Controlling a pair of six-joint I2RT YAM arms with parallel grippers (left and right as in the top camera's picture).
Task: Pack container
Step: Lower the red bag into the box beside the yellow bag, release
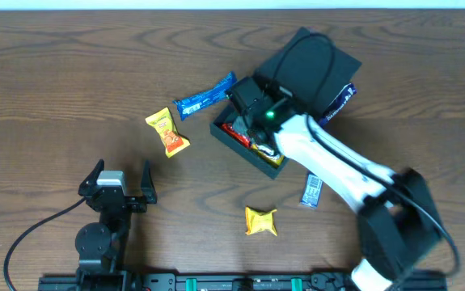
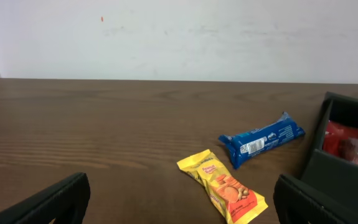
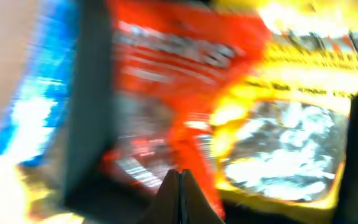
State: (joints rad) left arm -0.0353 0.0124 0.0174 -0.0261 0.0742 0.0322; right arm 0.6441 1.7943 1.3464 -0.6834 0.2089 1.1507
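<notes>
1. Two arms are at the wooden table (image 1: 54, 73). The black square cardboard container (image 1: 240, 149) sits right of centre, its hinged flap lid (image 1: 337, 65) thrown open toward the far right.
2. Its mouth faces up and it sits cornerwise to the table edges. The box is square, so only with the flap out does it have a long axis, running near-left to far-right.
3. Inside lie a red foil packet (image 3: 166, 68) and a yellow foil packet (image 3: 291, 137).
4. I'd judge the container light, fairly stiff, yet easy to dent, and likely to slide on the wood. The free edge of the flap or a wall rim looks the best hold.
5. Directly over the box hangs the right gripper (image 1: 255, 128); its blurred wrist view shows the tips pressed together, with nothing seen between them.
6. Near left, well apart from the box, the left gripper (image 1: 121, 170) has its fingers (image 2: 54, 202) spread wide, holding nothing.
</notes>
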